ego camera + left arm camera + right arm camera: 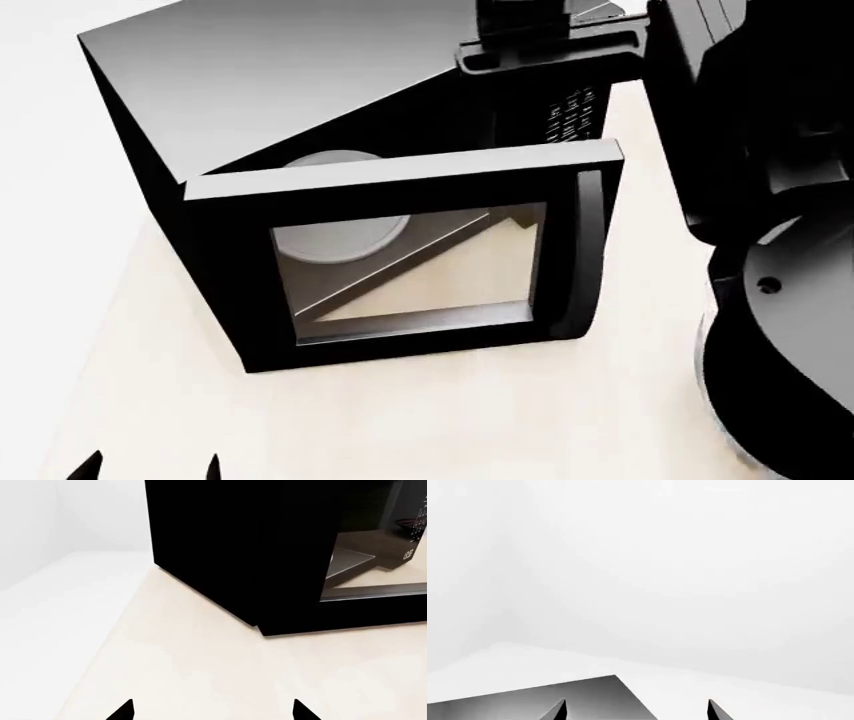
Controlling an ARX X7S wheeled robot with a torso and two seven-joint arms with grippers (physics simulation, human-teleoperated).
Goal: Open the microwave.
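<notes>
Microwave point(320, 150) sits on the beige table point(441, 420), door point(400, 260) swung partly open, turntable point(340, 225) showing. Left gripper point(150, 467) open, empty, low by the near corner. Right gripper point(637, 710) open above the top. Next: push the door wider.

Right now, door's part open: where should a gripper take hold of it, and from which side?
Grip the vertical handle on the microwave door's free right edge, coming from the front-right with fingers either side of the bar. It stands proud of the door, farthest from the left hinge. The right gripper is above the microwave.
</notes>
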